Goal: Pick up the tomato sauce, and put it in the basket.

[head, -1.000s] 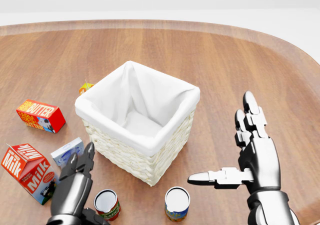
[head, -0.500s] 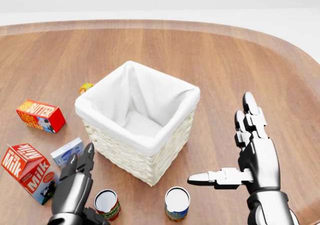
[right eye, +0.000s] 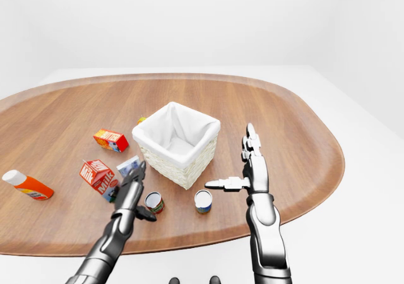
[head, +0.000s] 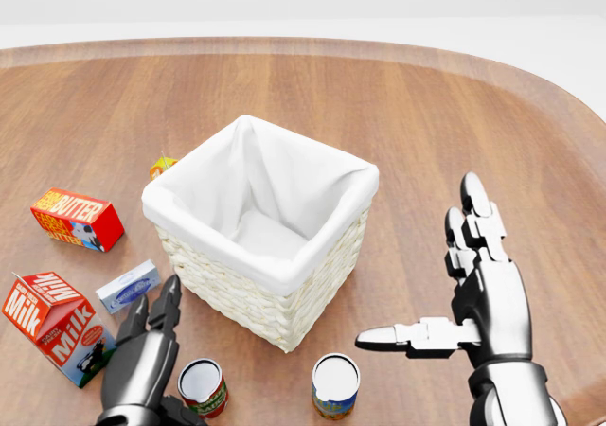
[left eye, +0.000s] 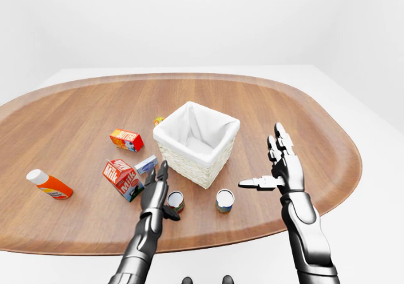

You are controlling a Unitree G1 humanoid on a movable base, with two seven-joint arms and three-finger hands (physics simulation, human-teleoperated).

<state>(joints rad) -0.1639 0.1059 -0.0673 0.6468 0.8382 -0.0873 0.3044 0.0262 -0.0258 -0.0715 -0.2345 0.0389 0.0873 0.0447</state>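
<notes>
Bench [left eye: 303, 107]: a big, rounded wooden top that fills most of each view.
Basket [head: 275, 284]: a woven, square basket with a white cloth inside. It stands near the middle of the head view.
Tomato sauce [head: 203, 387]: a small can with a red label and a white top. It stands upright on the bench at the lower left of the head view, below the basket and just beside the left hand.
Other can [head: 335, 385]: it has a blue and yellow label and stands upright at the bottom middle, apart from the red one.
Left hand [head: 142, 355]: it is at the lower left, with its fingers held close together. It holds nothing, and its thumb is next to the red can.
Right hand [head: 473, 298]: it is at the lower right, wide open, fingers pointing up and thumb pointing left. It holds nothing.
Milk box [head: 52, 327]: red and white, at the far left edge.
Butter box [head: 76, 218]: red, above the milk.
Small blue box [head: 126, 286]: between the milk box and the basket.
Orange bottle [left eye: 49, 184]: it lies on its side at the far left of the left-eye view.
</notes>
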